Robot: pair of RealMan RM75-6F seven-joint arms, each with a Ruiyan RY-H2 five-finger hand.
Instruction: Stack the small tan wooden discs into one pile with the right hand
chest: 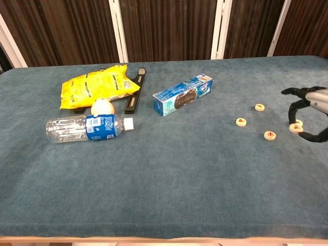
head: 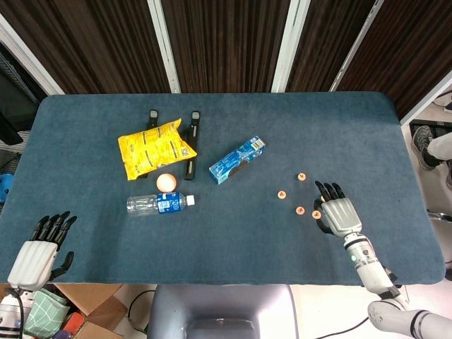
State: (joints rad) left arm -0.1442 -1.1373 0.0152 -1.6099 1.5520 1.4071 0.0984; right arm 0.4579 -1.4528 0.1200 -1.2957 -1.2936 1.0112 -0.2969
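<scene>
Two hands are showing in the head view: the left hand (head: 34, 256) is resting off the near table (head: 233, 240) edge, fingers apart and holding nothing, unseen by the chest camera. The right hand (chest: 306, 115) is pinching one tan disc (chest: 295, 128) just in front of another disc (chest: 298, 122), right of the blue box (chest: 183, 95). Three more discs (chest: 270, 135) (chest: 241, 122) (chest: 260, 107) are lying between hand and box. Left of the box are sitting a water bottle (chest: 87, 127), ball (chest: 102, 107) and yellow bag (chest: 97, 85).
</scene>
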